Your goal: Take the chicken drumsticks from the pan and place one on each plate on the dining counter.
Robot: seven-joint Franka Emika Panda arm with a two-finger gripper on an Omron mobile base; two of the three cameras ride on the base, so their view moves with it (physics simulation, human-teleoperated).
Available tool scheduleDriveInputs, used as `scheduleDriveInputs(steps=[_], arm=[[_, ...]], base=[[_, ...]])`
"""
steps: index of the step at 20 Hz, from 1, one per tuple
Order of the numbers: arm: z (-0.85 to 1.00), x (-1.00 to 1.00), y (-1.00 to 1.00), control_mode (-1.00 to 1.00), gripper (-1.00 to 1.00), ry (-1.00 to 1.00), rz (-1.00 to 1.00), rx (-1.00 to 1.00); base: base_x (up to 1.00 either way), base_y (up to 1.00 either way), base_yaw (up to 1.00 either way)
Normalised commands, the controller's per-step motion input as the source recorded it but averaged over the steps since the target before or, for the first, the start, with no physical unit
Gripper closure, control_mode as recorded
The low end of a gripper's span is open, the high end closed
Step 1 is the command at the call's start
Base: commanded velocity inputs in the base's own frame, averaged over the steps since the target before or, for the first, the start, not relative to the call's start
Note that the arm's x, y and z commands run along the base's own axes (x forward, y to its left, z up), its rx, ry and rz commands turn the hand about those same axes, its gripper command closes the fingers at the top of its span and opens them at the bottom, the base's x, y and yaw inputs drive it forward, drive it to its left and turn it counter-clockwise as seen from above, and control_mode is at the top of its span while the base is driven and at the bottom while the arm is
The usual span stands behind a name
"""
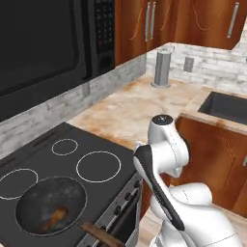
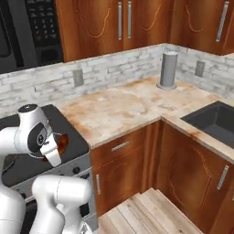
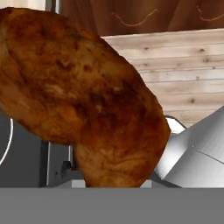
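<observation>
Clamped in the gripper's jaws, one glossy brown chicken drumstick [image 3: 83,100] looms against the hand camera, lifted above the stove [image 1: 96,144]. Another drumstick [image 1: 54,218] lies in the dark pan [image 1: 29,202] on the front burner.

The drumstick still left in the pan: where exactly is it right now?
In the left base view, the drumstick lies in the pan on the stove's front-left burner, just beyond the wooden handle.

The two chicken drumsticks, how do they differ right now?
One drumstick lies flat in the pan on the stove; the other drumstick is lifted out and held close before the hand camera. The panned one looks small and orange-brown; the lifted one looms large, mottled darker. Both are glossy, roasted brown.
</observation>
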Motion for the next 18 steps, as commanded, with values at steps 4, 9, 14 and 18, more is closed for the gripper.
scheduleDriveInputs(steps=[4,9,14,18], arm=[[0.0,0.0,0.0,1.0,1.0,0.0,0.0,0.0],[0.0,0.0,0.0,1.0,1.0,0.0,0.0,0.0],[0.0,0.0,0.0,1.0,1.0,0.0,0.0,0.0],[0.0,0.0,0.0,1.0,1.0,0.0,0.0,0.0]], base=[[0.0,0.04,-1.0],[0.0,0.01,-1.0],[0.0,0.0,-1.0],[0.0,0.0,-1.0]])
